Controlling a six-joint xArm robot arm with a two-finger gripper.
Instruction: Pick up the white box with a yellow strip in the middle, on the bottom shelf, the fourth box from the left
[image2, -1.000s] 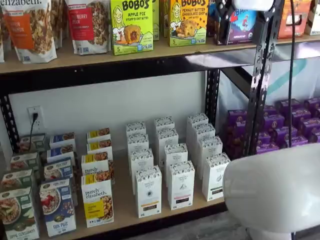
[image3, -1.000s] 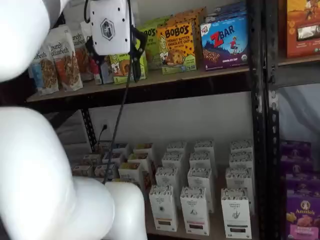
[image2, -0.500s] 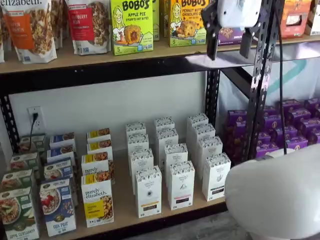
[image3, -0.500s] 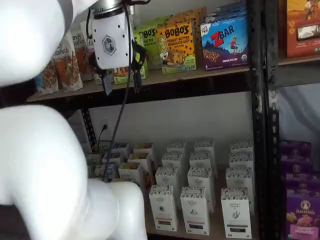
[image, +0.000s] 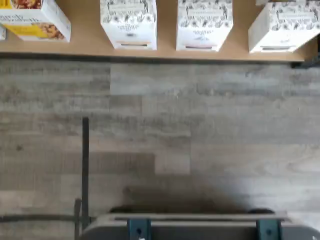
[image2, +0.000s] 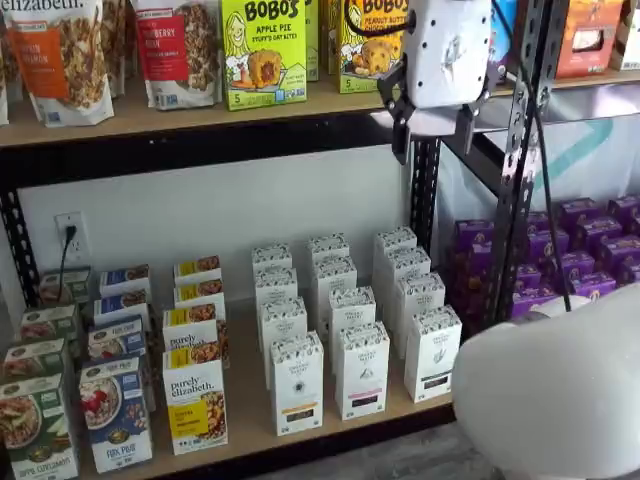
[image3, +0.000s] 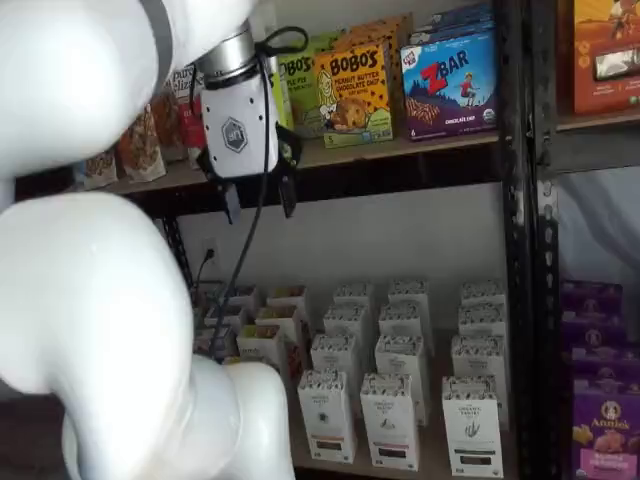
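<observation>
- Arm: the big white rounded arm link (image2: 550, 390) fills the lower corner of a shelf view, so I read the shelves around it.
- Upper shelf: a long wooden board (image2: 150, 120) carrying granola bags and yellow-green snack-bar boxes. It is not part of my task, but it sits level with the end effector.
- Bottom shelf: the pale wooden board with a black front rail (image2: 248, 405) holds cartons in rows running front to back, faces outward, so the front one of each row is the easy one to take.
- Floor: grey wood-look planks (image: 200, 125) fill the wrist view, with only the shelf's front edge in sight; I judge the wrist is out in front of the shelf.
- End effector: the white body with two black fingers (image2: 432, 140) hangs high, by the upper shelf's edge, well above the cartons. Its fingers are spread with a clear gap in both shelf views and it carries nothing.
- Granola box: the wider white-and-yellow box (image2: 195, 400) stands just beside my target's row on one side.
- Target: the tall narrow white carton with a speckled top band and yellow-orange strip (image2: 297, 383) stands upright at the front of its row, untouched.
- Neighbour carton: a similar white carton with a darker strip (image2: 362, 368) stands close on the other side. I expect tight finger room and an easy mix-up.
- Cable: a dark cable (image2: 545, 200) hangs beside the end effector, clear of the cartons.
</observation>
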